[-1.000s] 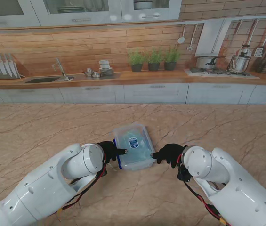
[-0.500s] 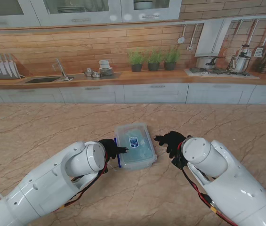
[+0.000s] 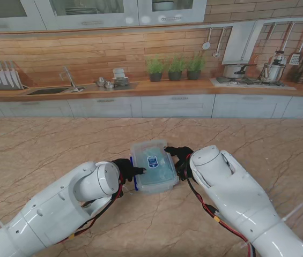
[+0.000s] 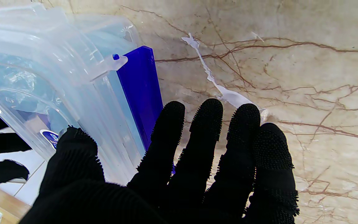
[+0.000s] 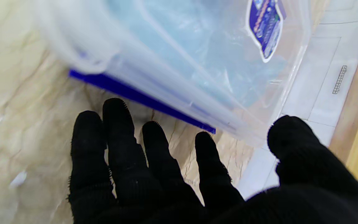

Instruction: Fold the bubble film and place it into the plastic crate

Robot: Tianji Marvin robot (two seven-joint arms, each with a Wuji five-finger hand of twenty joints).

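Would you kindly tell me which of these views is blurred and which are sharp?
Right wrist view: motion-smeared, the plastic crate and marble table soft. Left wrist view: crisp, glove nubs on the fingers and the table veins clear. Stand view: sharp and evenly lit.

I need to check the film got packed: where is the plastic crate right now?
In the stand's view the plastic crate sits on the marble table, near its middle, between the left hand and the right hand, pale blue film visible inside.

A marble table [image 3: 44,144] fills the foreground; behind it, a wooden wall [image 3: 49,51] (white cabinets [image 3: 92,10] along the top) and three potted plants [image 3: 175,67].
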